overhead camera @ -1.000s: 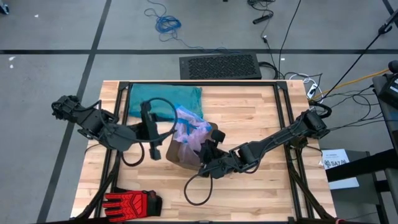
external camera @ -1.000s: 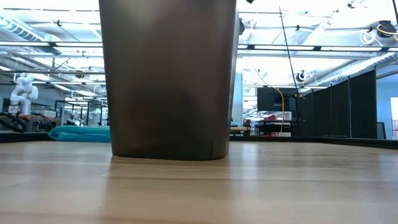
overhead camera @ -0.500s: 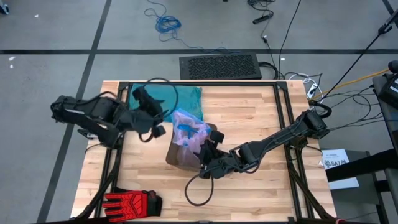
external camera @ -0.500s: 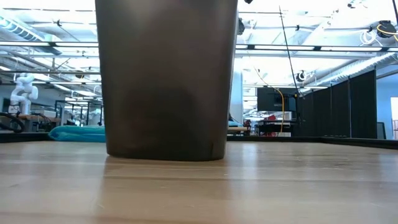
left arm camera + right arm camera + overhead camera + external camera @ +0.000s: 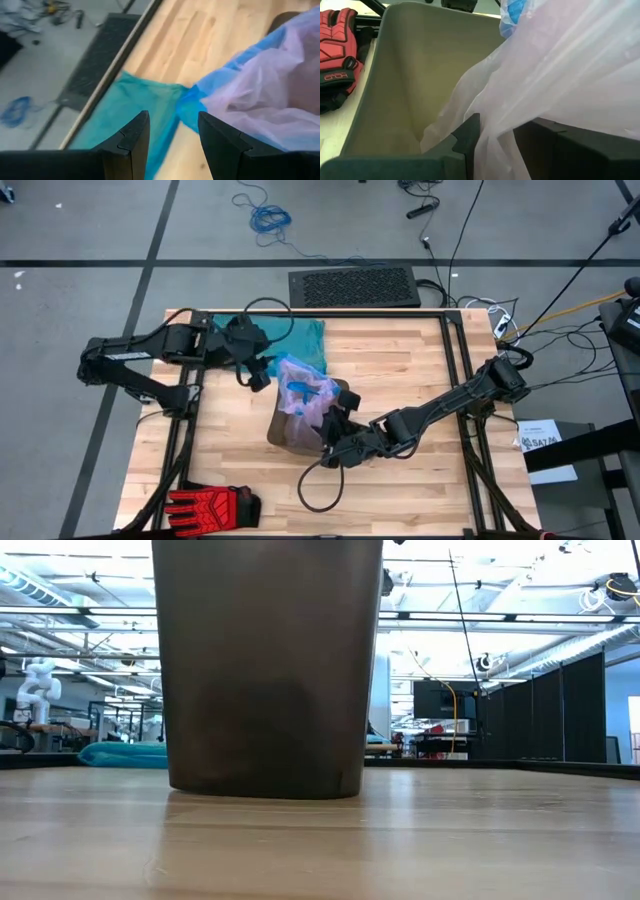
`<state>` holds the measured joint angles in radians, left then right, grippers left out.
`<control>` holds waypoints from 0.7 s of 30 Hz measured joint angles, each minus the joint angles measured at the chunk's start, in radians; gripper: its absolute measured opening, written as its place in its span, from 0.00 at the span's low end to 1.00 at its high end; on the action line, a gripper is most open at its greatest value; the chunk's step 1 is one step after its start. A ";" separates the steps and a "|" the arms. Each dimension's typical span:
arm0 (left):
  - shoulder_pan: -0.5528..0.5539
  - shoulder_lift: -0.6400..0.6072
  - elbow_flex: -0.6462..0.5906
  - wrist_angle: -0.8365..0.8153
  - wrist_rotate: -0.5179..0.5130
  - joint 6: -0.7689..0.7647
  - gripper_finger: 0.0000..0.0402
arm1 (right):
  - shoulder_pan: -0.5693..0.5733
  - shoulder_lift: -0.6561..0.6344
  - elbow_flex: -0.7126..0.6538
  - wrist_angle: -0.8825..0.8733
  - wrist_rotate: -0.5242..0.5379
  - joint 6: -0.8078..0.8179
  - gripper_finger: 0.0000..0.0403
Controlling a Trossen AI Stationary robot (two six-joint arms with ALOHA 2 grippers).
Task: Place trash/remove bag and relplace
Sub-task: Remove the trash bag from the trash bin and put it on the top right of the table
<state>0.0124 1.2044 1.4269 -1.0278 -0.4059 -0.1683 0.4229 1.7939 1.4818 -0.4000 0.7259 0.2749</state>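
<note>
A brown bin stands mid-table, filling the low view. The lilac-pink bag with its blue rim bulges up out of the bin's mouth. My right gripper is at the bin's right rim, shut on the bag. My left gripper hovers open at the bag's far-left side, its fingers astride the blue rim without touching it. The teal replacement bag lies flat at the back left. The trash is out of view. My right gripper pinches a bunched fold of the bag's thin film between its two fingers, just above the bin's open mouth. The fingers come slanting down from the table's right. The film runs up from the hold to the blue rim, and some hangs slack into the bin.
A red-and-black glove lies at the table's near left corner. A black frame runs along the table's sides. Bare wood lies to the right of the bin and in front of it.
My left gripper has swung from beside the bin's left wall toward the far edge, rolling as it went, and now stands by the bag's blue rim, still open. The bin has shifted slightly toward the table's left.
</note>
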 joint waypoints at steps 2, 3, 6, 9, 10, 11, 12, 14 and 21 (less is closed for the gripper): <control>0.031 -0.019 -0.037 0.068 0.056 0.021 0.41 | 0.000 0.000 0.000 0.000 0.000 -0.002 0.27; 0.045 -0.028 -0.054 0.088 0.077 0.023 0.41 | 0.001 0.000 0.000 0.000 0.000 -0.003 0.27; 0.094 -0.042 -0.091 0.130 0.177 0.021 0.41 | 0.001 0.000 0.000 0.000 0.000 -0.003 0.27; 0.131 -0.042 -0.125 0.135 0.260 0.021 0.41 | 0.001 0.000 0.000 0.000 0.001 -0.003 0.27; 0.140 -0.039 -0.132 0.134 0.267 0.021 0.41 | 0.001 0.000 0.000 0.001 0.000 -0.003 0.27; 0.147 -0.035 -0.138 0.140 0.270 0.022 0.41 | 0.001 0.000 0.000 0.002 0.001 -0.004 0.27; 0.152 -0.034 -0.144 0.148 0.275 0.022 0.41 | 0.001 0.000 0.000 0.003 0.001 -0.004 0.27; 0.157 -0.034 -0.157 0.165 0.285 0.037 0.41 | 0.001 0.000 0.000 0.004 0.001 -0.004 0.27; 0.156 -0.036 -0.163 0.184 0.294 0.053 0.29 | 0.001 0.000 0.000 0.006 0.001 -0.004 0.27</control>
<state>0.1688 1.1687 1.2636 -0.8440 -0.1121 -0.1149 0.4236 1.7943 1.4818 -0.3945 0.7271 0.2707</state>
